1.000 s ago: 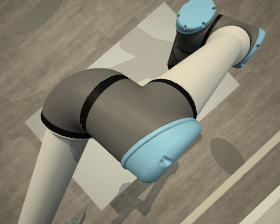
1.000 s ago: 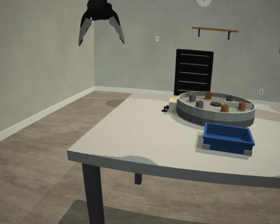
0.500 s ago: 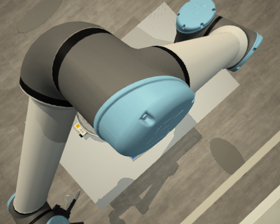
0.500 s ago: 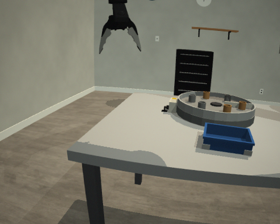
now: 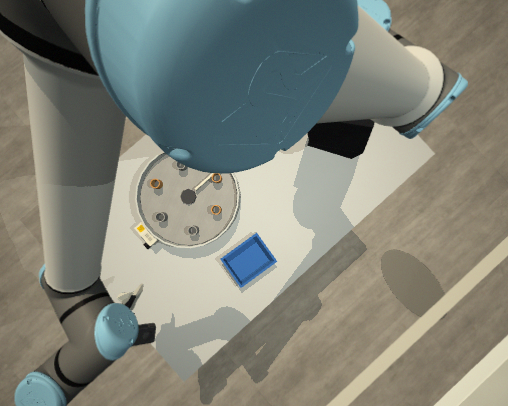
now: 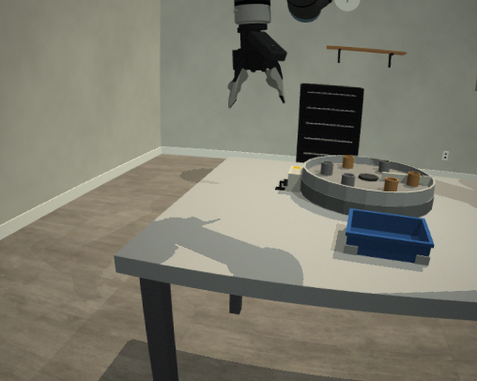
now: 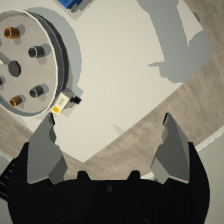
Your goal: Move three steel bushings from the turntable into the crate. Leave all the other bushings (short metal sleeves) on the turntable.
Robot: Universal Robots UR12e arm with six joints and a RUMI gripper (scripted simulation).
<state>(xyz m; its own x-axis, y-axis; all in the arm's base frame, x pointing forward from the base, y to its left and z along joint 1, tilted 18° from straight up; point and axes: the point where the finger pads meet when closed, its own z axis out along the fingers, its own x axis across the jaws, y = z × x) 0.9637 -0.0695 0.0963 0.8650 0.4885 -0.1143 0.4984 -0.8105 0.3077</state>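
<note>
The turntable [image 5: 169, 200] [image 6: 365, 191] [image 7: 30, 75] carries three grey steel bushings and three copper-coloured ones, all upright. One steel bushing [image 5: 158, 219] [image 6: 327, 168] [image 7: 36, 91] stands near the white box on the rim, a second [image 5: 193, 230] [image 6: 347, 179] [image 7: 36, 52] on the crate side, a third [image 5: 181, 165] [image 6: 384, 165] on the far side. The blue crate [image 5: 258, 273] [image 6: 384, 245] [image 7: 71, 4] beside the turntable is empty. My gripper [image 6: 257, 103] [image 7: 109, 113] is open and empty, high above the table and to the left of the turntable in the exterior view.
Copper bushings stand on the turntable: one [image 5: 156, 183] [image 6: 347, 161] [image 7: 16, 101], another [image 5: 216, 210] [image 6: 391, 184] [image 7: 11, 33] and a third [image 5: 216, 178] [image 6: 413, 178] by the pale bar [image 5: 204, 182]. A white box [image 5: 145, 234] [image 6: 295, 178] [image 7: 60, 103] adjoins the turntable's rim.
</note>
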